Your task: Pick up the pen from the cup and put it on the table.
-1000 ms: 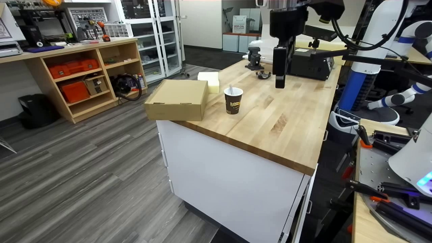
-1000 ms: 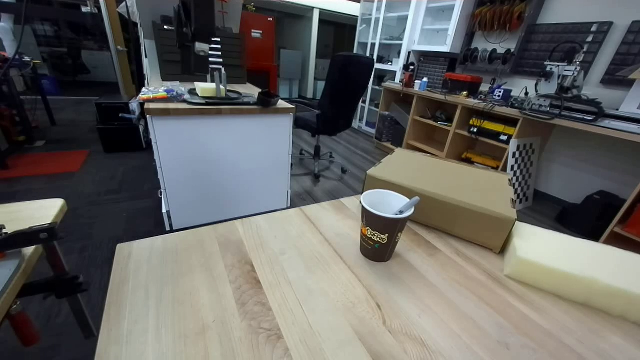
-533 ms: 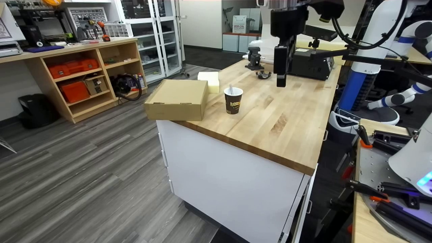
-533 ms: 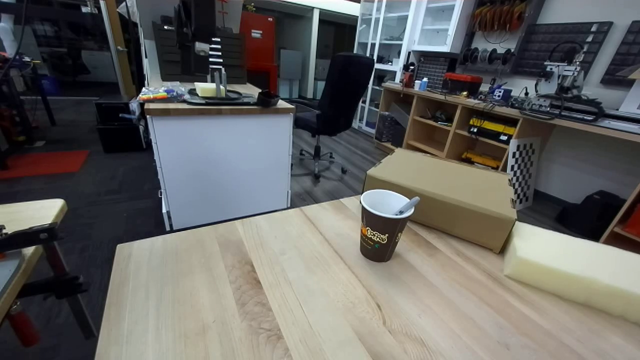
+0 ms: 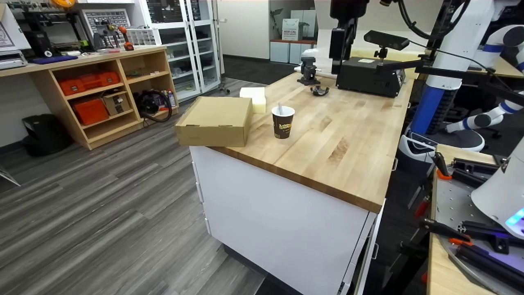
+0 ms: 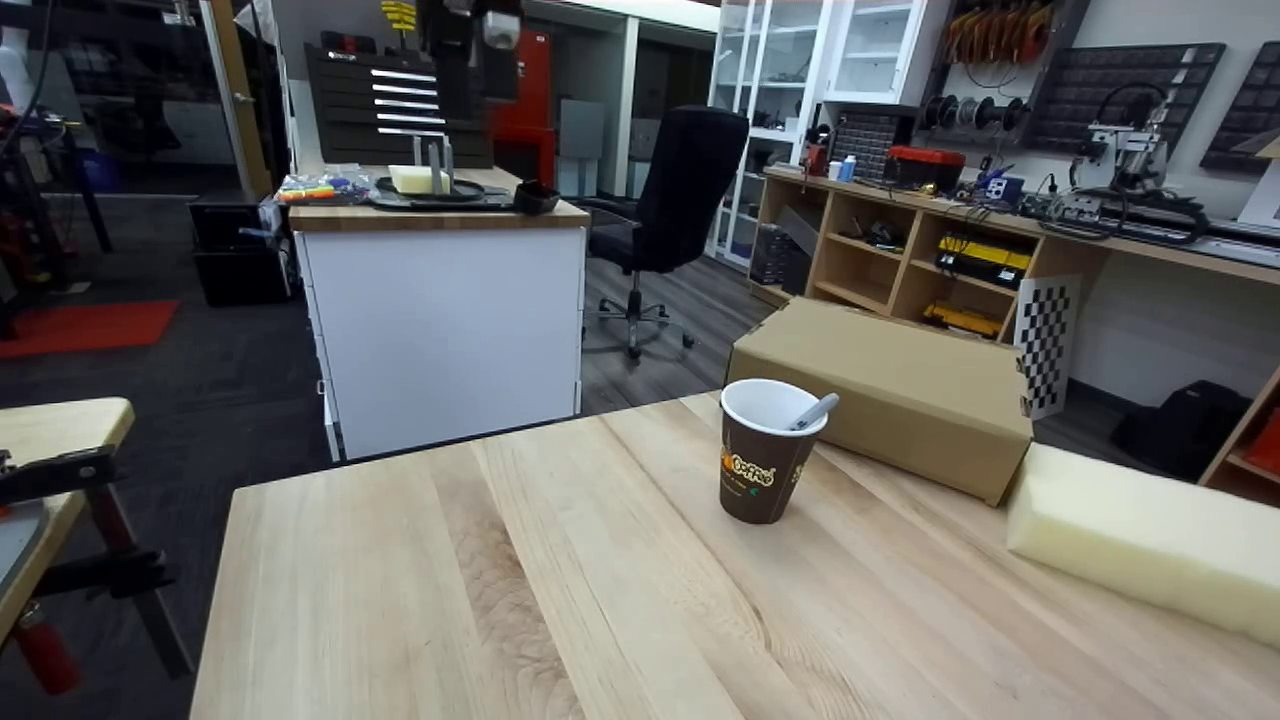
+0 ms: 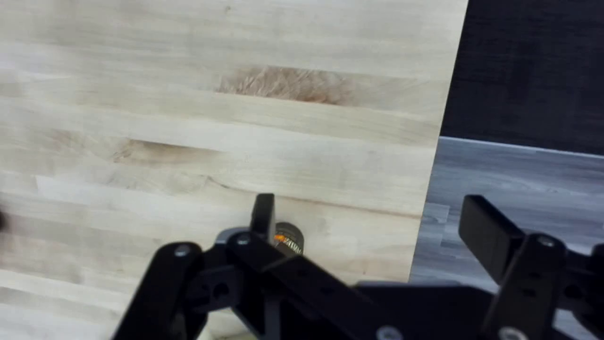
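The desk (image 5: 360, 143), a pale butcher-block top on a white cabinet base, is the biggest thing here. Well away from it stands a wooden shelf unit (image 5: 56, 100) with orange bins (image 5: 91, 111) inside. A cardboard box (image 6: 880, 380) crowds one corner of the desk, jutting past the edge in an exterior view; of the things around, it sits closest to the cup (image 6: 758, 470), near but apart, and hems it in on one side. Farther along sits a black equipment case (image 5: 368, 78), well apart from the cup. A cream foam block (image 6: 1150, 540) lies just beside the box; I cannot tell whether they touch.

The pincer (image 7: 373, 225) hangs above the desk with its jaws spread wide. In the wrist view one finger (image 7: 262, 215) gets in the way, covering part of the cup; in an exterior view the pincer crosses in front of the equipment case. A black stand (image 5: 308, 70) is near that case.

The cup, dark brown with a white rim, stands upright on the desk. A curved dark piece (image 5: 320, 92) lies near the stand. Last comes the pen (image 6: 815, 411), thin and grey: it is in the cup, tilted, its upper end above the rim, its lower part hidden.
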